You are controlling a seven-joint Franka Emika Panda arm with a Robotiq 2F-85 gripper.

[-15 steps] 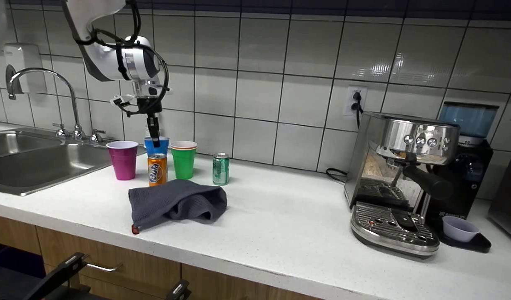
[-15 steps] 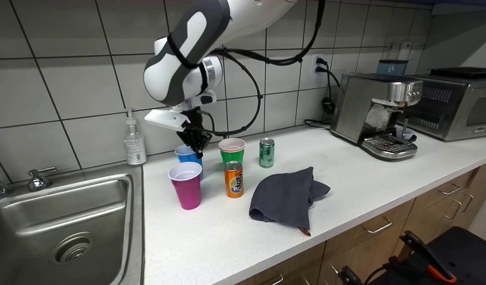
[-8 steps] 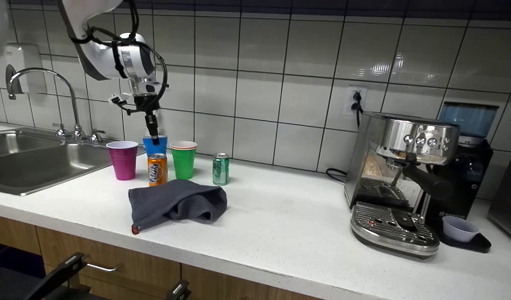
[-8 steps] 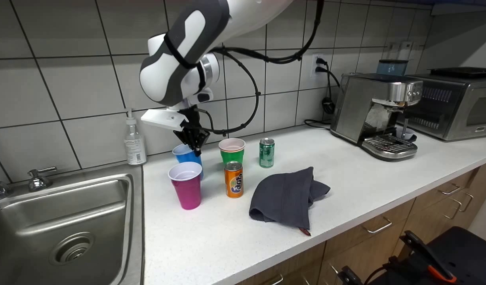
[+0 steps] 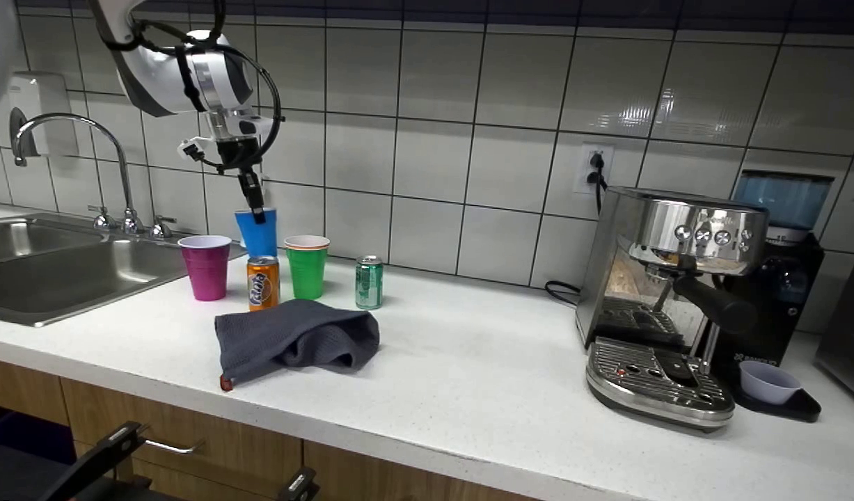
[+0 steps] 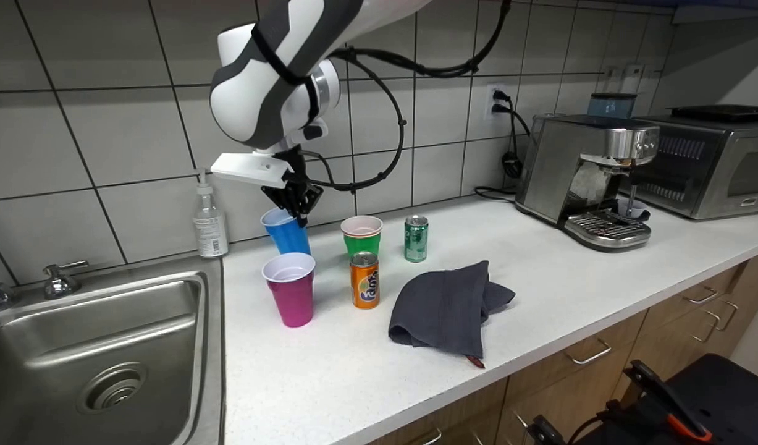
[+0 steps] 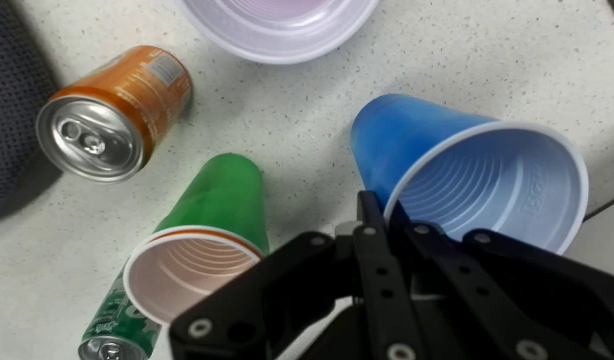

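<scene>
One blue cup (image 7: pixel 452 170) is held by its rim between the fingers (image 7: pixel 371 212). In the wrist view, one finger lies against the cup's outer side and the opposite finger sits just inside the mouth, the white lip pinched between them; the two are pressed nearly together on that thin edge. Contact is confined to the rim, well apart from the base. In both exterior views the cup is tilted, its mouth leaning toward the sink (image 6: pixel 214 346), its body below the fingertips. It appears raised off the tabletop (image 5: pixel 468 396); the base is partly screened by nearer items, so the clearance cannot be told.

Surrounding items: a pink cup (image 6: pixel 293 300) stands upright near the blue cup, apart from the fingers. A green cup (image 7: pixel 226 195), a second rim showing at its mouth, stands upright, also apart. An orange can (image 6: pixel 365 284) stands near both, with a dark cloth (image 6: pixel 443 306) bunched beside it. A green can (image 6: pixel 416 239) stands just past the green cup. A soap bottle (image 6: pixel 210 225) stands at the sink's corner; a coffee machine (image 5: pixel 667 229) stands well apart.
</scene>
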